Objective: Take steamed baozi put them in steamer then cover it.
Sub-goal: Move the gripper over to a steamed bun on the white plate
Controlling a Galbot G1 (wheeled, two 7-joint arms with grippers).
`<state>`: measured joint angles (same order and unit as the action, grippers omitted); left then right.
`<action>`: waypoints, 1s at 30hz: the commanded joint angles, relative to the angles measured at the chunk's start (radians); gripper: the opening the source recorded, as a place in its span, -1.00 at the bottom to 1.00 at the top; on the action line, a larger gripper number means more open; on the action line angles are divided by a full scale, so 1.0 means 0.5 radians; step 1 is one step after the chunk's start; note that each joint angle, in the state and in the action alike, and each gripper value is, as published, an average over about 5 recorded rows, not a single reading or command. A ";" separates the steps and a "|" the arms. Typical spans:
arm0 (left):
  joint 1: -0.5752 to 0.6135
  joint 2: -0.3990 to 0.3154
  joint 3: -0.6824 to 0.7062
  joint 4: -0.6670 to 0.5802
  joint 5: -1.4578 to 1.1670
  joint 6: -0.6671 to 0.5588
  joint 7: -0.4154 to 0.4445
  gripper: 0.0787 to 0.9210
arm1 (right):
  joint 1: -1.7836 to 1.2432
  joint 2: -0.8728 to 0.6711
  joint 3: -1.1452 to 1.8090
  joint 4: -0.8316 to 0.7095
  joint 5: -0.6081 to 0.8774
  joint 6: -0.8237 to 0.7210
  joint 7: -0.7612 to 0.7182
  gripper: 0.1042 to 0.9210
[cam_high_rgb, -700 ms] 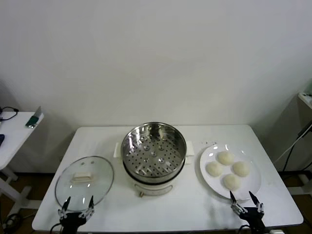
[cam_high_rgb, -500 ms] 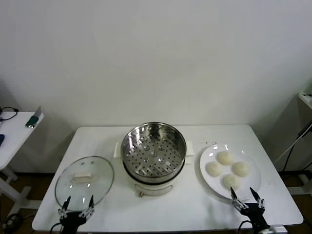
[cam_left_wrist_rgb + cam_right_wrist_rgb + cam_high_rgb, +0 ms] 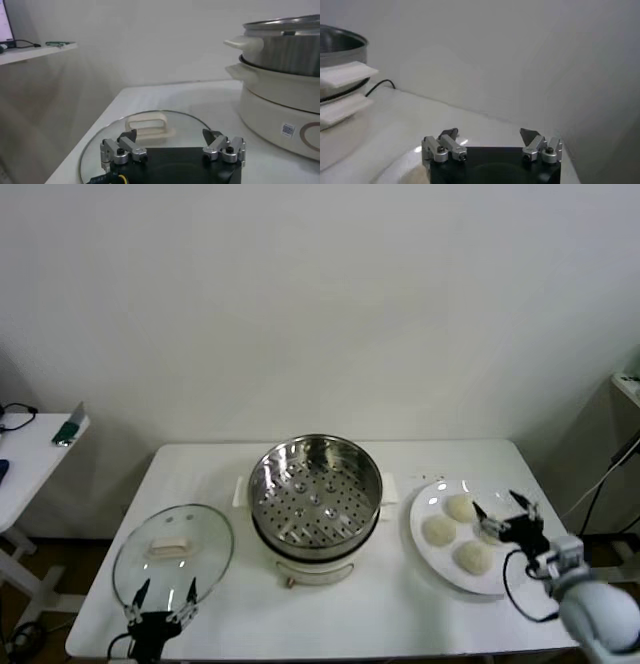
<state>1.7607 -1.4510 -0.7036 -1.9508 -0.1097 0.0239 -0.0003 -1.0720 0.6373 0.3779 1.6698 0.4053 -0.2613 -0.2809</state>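
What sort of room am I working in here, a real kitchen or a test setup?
Most likely a lab or test room, not a kitchen: a plain white folding table against a bare white wall, a second small table with electronics to the side, and cables trailing nearby.

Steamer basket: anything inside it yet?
No. The steamer shows only its bare perforated steel bottom. All four steamed baozi sit on the white plate, the right one partly hidden by the right claw. Under the basket, the pot's inside is hidden.
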 commanded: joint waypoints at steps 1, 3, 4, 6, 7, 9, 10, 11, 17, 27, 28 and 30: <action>-0.002 0.004 -0.001 0.003 0.000 0.000 0.000 0.77 | 0.896 -0.525 -0.674 -0.339 -0.144 -0.133 -0.595 0.76; 0.000 0.007 0.001 -0.002 0.001 0.001 0.001 0.77 | 1.206 -0.573 -1.025 -0.457 -0.222 -0.046 -0.831 0.76; 0.001 0.008 0.002 -0.005 0.004 0.001 0.002 0.77 | 1.373 -0.588 -1.216 -0.515 -0.253 0.001 -0.941 0.76; 0.003 0.009 0.003 -0.011 0.009 0.000 0.005 0.77 | 1.720 -0.597 -1.640 -0.633 -0.313 0.115 -1.144 0.76; 0.003 0.009 0.003 -0.013 0.012 0.000 0.007 0.77 | 1.910 -0.589 -1.881 -0.695 -0.346 0.176 -1.249 0.76; 0.006 0.008 0.002 -0.016 0.016 -0.001 0.009 0.77 | 2.302 -0.545 -2.324 -0.814 -0.409 0.299 -1.431 0.76; 0.008 0.007 0.002 -0.017 0.017 -0.002 0.010 0.77 | 2.498 -0.510 -2.543 -0.870 -0.427 0.354 -1.508 0.76; 0.010 0.007 0.001 -0.017 0.017 -0.004 0.010 0.77 | 2.670 -0.467 -2.736 -0.922 -0.440 0.399 -1.579 0.76; 0.022 -0.007 -0.001 -0.015 0.022 -0.012 0.011 0.77 | 3.160 -0.217 -3.376 -1.120 -0.476 0.493 -1.795 0.76; 0.008 -0.029 -0.021 -0.025 0.018 -0.008 0.015 0.77 | 2.869 0.081 -3.275 -1.331 -0.544 0.411 -1.698 0.76; 0.007 -0.030 -0.021 -0.023 0.018 -0.008 0.015 0.77 | 2.824 0.110 -3.234 -1.360 -0.551 0.403 -1.683 0.76; 0.006 -0.032 -0.023 -0.019 0.018 -0.008 0.015 0.77 | 2.733 0.168 -3.162 -1.422 -0.565 0.395 -1.657 0.76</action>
<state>1.7637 -1.4665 -0.7154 -1.9608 -0.1005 0.0193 0.0067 0.2327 0.6525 -1.0778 1.0520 0.1550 -0.0723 -1.0554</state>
